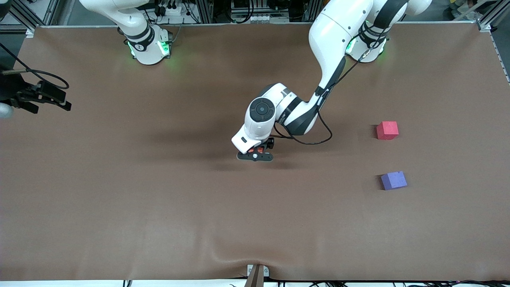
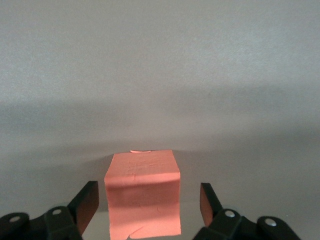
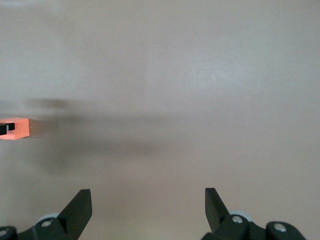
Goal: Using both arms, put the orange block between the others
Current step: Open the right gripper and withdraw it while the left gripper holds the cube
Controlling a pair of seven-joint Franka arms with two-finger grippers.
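With the left gripper (image 2: 145,205) open around the orange block (image 2: 143,192) (fingers not yet touching), an off-centre squeeze could twist it away; the right gripper (image 3: 145,205) waits open.

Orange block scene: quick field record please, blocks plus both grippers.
orange block: on the table mid-span, between the left gripper's fingers, gaps showing on both sides
left gripper: down around the orange block, fingers not touching it
right gripper: open, waiting over the right arm's end of the table
pinkish-red block: toward the left arm's end
purple-blue block: nearer the front camera than the pinkish-red block, apart from it
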